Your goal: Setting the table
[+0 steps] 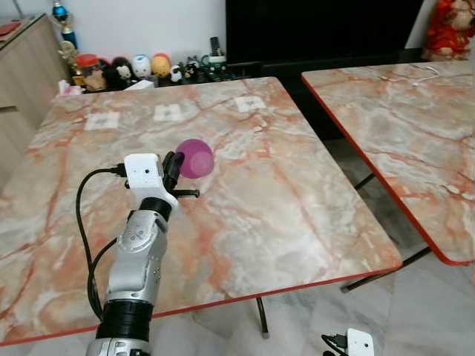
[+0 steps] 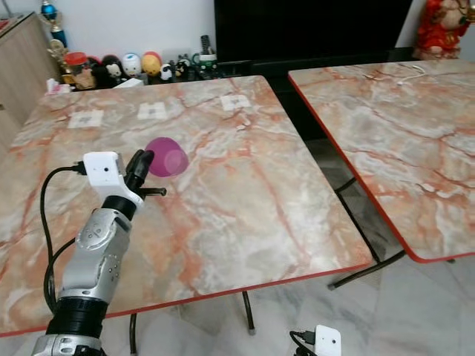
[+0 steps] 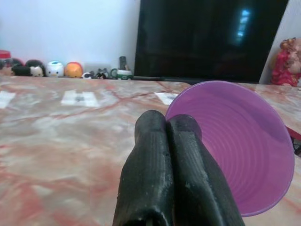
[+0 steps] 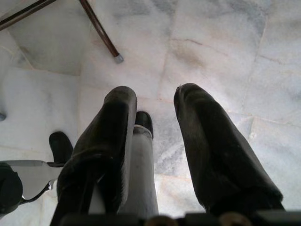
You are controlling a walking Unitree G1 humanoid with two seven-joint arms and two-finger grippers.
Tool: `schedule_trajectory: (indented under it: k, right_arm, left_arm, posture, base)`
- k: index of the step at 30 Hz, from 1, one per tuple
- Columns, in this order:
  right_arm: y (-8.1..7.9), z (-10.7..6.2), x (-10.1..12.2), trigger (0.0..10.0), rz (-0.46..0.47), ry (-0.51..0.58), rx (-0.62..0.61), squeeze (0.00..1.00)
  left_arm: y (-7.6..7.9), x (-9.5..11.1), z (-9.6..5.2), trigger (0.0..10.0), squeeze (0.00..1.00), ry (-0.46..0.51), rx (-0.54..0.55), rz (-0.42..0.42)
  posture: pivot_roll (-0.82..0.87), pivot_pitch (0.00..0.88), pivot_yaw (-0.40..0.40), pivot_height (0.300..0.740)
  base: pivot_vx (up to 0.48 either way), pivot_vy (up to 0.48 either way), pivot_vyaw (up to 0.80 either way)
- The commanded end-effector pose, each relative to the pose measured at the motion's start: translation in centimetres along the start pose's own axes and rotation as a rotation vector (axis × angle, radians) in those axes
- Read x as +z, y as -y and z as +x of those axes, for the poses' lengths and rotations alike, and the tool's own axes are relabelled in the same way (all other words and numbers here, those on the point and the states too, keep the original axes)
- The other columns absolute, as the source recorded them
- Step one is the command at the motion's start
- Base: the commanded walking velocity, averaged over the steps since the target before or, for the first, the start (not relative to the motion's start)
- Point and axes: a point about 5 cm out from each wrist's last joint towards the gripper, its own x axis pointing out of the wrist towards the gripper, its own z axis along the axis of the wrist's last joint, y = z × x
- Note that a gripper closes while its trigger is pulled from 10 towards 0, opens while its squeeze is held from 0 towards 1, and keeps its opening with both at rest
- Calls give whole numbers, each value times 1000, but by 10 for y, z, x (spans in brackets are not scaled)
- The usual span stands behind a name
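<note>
The left arm [image 1: 137,267] is seen nearest, silver, rising from below the near edge of the bench [image 1: 297,208] and reaching over its surface. The left tool [image 3: 171,129] is pinched shut on the rim of a purple cup [image 1: 196,158]; in the left wrist view the two black fingers [image 3: 150,169] are pressed together with the cup wall between them, the cup's ribbed inside turned toward the camera. The cup is held tipped on its side, above the bench, roughly midway between the near and far edges and nearer the left edge than the right; it is clear of the surface. Three white paper squares [image 1: 168,113] are laid in a row near the far edge of the bench. Beyond the far edge, a row of small figurines [image 1: 141,67] is lined up against the wall beside a black screen [image 1: 319,30]. A second marbled bench [image 1: 401,126] with a red rim is set to the right, a narrow gap away. The right tool [image 4: 155,108] is hung low over the pale floor tiles [image 4: 225,42], its fingers parted a moderate way and holding nothing.
</note>
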Motion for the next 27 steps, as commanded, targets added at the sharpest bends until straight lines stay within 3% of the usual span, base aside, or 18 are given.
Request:
schedule_trajectory:
  k: [1, 27]
  right_arm:
    - [5, -1, -2, 10000, -9, -6, -16, 0]
    - [4, 0, 1, 10000, 1, 1, -19, 0]
  left_arm:
    - [5, 7, 3, 10000, 0, 31, -11, 13]
    - [-3, 12, 6, 10000, 0, 38, 25, 8]
  posture:
    - [28, 0, -9, 740]
    - [28, 0, -10, 740]
  base:
    - [0, -469, 0]
    - [0, -469, 0]
